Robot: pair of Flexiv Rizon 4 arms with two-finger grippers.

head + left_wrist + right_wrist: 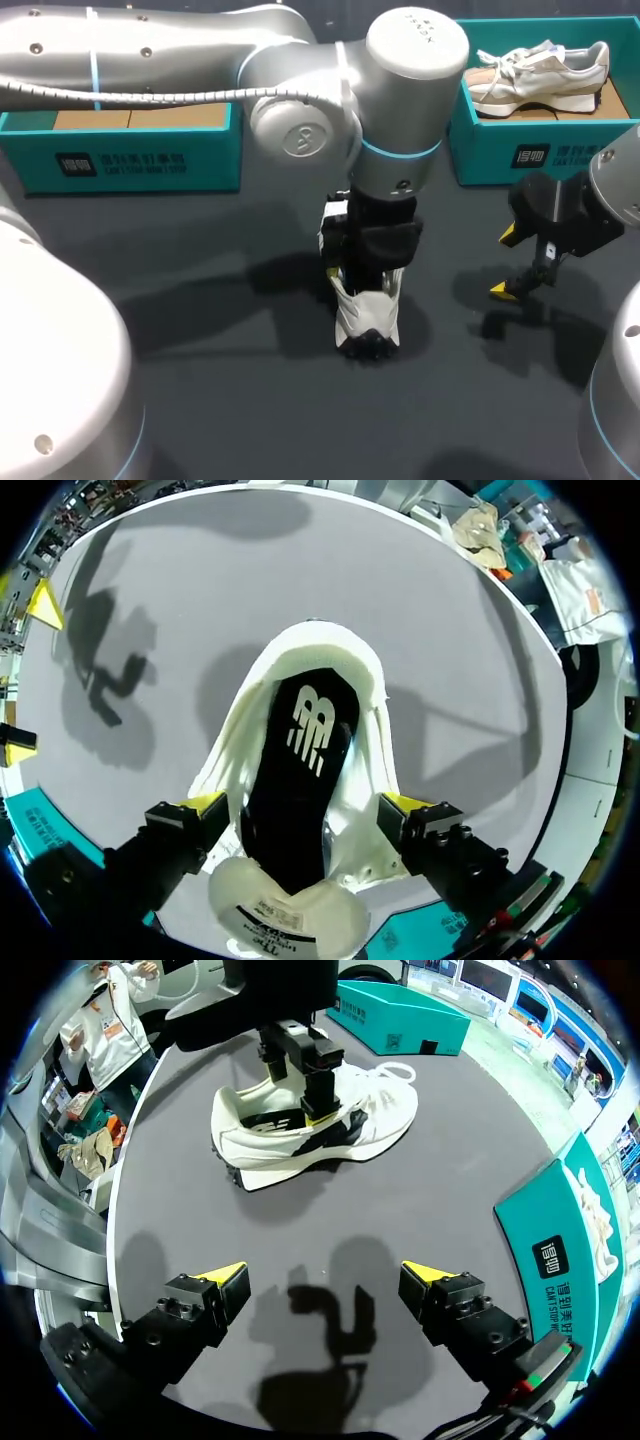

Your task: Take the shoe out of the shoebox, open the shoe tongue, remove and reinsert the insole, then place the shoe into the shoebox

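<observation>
The shoe (335, 670) is standing on its sole on the surface (200, 300). Its long axis is running straight out between the left fingers (205, 808), with the heel lying ahead of them, the folded-back tongue (285, 915) lying back toward the wrist, and the black insole (300, 780) showing in the opening. The left fingers are pressing on the shoe from both sides at its middle and appear to be grasping it, while the right fingers (222, 1282) are hanging spread and empty. From those fingers the shoe is lying well ahead and broadside, so I judge the right arm is the free one for reaching the insole.
</observation>
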